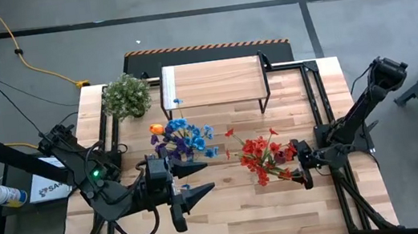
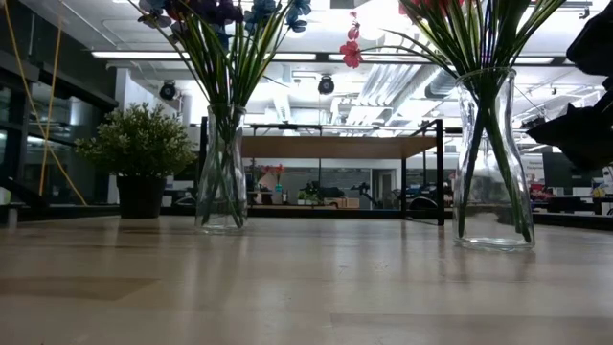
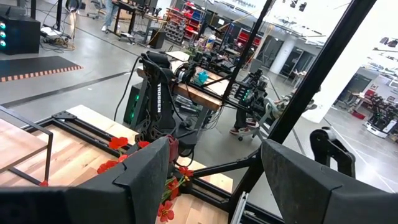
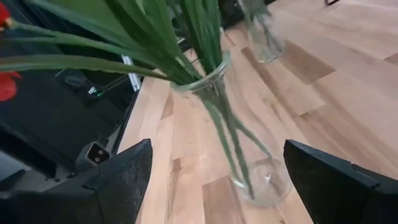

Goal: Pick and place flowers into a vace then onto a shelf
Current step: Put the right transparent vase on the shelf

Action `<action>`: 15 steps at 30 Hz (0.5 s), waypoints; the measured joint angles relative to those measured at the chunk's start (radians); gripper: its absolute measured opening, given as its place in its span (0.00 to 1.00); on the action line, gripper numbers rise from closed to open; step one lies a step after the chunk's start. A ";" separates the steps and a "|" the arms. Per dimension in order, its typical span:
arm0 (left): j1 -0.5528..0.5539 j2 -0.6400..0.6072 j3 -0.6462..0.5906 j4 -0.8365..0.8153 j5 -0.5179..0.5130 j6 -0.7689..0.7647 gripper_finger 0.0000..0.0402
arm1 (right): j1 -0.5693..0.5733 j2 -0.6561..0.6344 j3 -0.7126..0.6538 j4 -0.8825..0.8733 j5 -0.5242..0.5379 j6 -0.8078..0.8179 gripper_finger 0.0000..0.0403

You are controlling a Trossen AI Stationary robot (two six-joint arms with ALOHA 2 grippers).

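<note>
Two clear glass vases stand on the wooden table. One vase [image 2: 222, 177] holds blue, purple and orange flowers [image 1: 184, 139]. The other vase [image 2: 494, 168] holds red flowers [image 1: 264, 156], whose green stems [image 4: 205, 74] fan out of its neck. My right gripper [image 4: 217, 152] is open and low, at the table's right side of the red-flower vase [image 4: 249, 143]. The vase stands ahead between the two fingers, apart from both. My left gripper [image 1: 207, 175] is open and level, high above the table near its front edge. The shelf [image 1: 213, 82] stands at the far edge.
A bushy pale-green plant in a dark pot [image 1: 126, 95] stands at the far left beside the shelf. The blue-flower vase [image 4: 261, 31] stands beyond the red one, toward the table's left. Black frame rails [image 1: 323, 110] run along both sides of the table.
</note>
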 joint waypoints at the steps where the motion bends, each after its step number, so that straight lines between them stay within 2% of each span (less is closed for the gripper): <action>1: 0.000 0.000 0.000 0.000 0.000 0.000 0.71 | -0.003 0.004 0.000 0.008 -0.017 0.003 0.87; 7: 0.000 0.000 0.000 0.000 0.001 0.000 0.71 | -0.015 0.006 0.024 0.008 -0.061 -0.055 0.87; 10: 0.000 0.000 0.000 0.000 0.004 0.000 0.71 | -0.015 0.019 0.055 -0.035 -0.046 -0.148 0.86; 15: 0.000 0.000 0.000 0.000 0.004 0.000 0.71 | -0.038 0.080 0.092 -0.057 -0.015 -0.195 0.87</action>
